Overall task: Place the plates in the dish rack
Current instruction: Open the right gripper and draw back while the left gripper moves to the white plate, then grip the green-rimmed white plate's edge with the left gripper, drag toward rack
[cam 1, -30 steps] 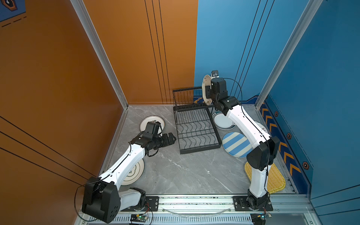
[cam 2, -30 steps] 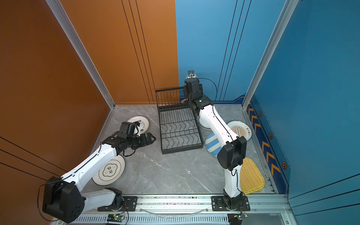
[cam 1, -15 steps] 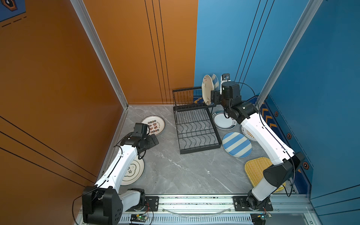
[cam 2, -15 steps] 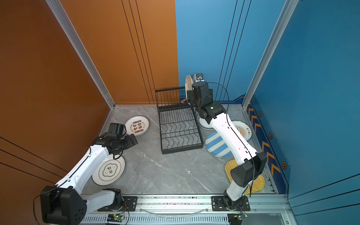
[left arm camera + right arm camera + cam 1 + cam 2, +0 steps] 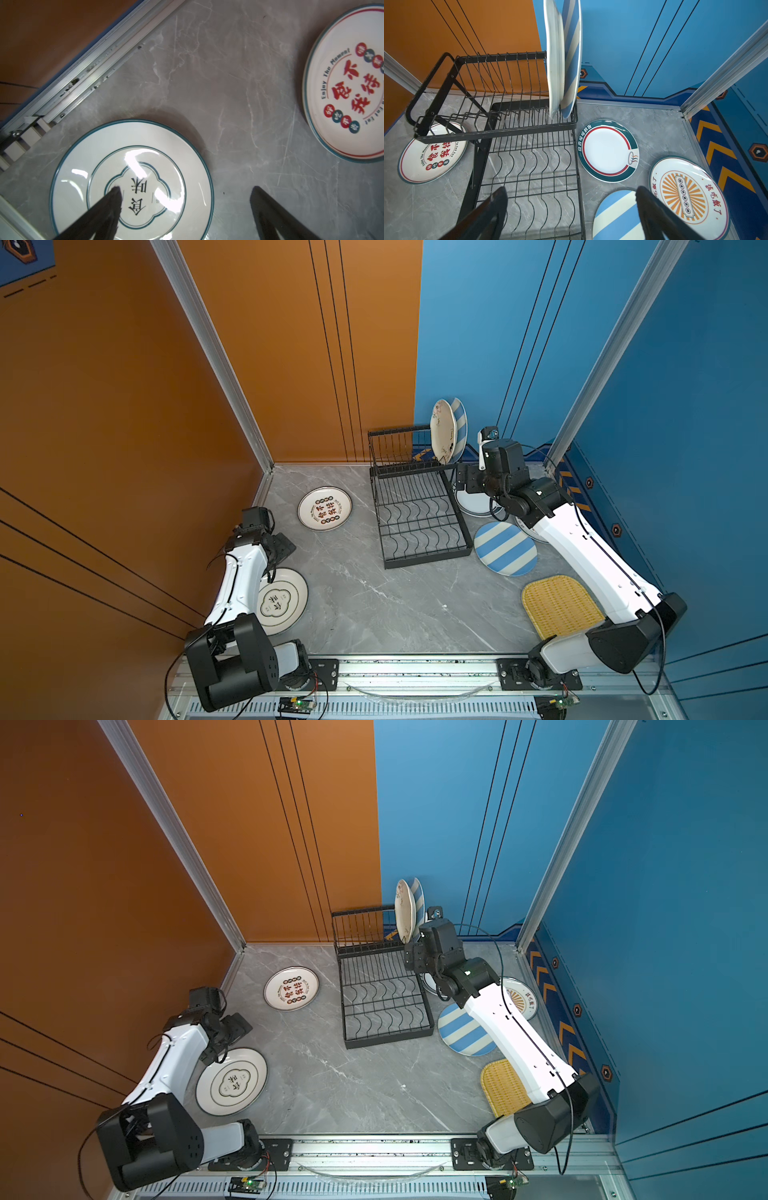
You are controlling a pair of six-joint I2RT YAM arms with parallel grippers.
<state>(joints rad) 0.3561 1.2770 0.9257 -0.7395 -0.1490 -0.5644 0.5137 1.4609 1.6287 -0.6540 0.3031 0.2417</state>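
Grey marble bench (image 5: 374,605) carries a job barely begun. The black wire dish rack (image 5: 426,561) sits centre frame in both top views. Its raised tier holds two plates on edge, a cream plate (image 5: 443,437) and a striped plate (image 5: 460,423), close together at the tier's right end, where the bars evidently keep them upright.

Five more lie flat on the bench. Right of the rack are a banded plate (image 5: 608,150), a sunburst plate (image 5: 687,196), a blue-striped plate (image 5: 505,548) and, lower right, the yellow woven mat (image 5: 559,605). Left of it are a red-lettered plate (image 5: 325,508) and, lower left, a green-ringed plate (image 5: 276,600).

The right gripper (image 5: 571,188) hangs empty with its jaws spread wide, just beside the rack's right edge and below the racked pair, apparently clear of them. The left gripper (image 5: 186,189), equally wide and empty, hovers straddling the green-ringed plate's rim, seemingly lined up to take it.
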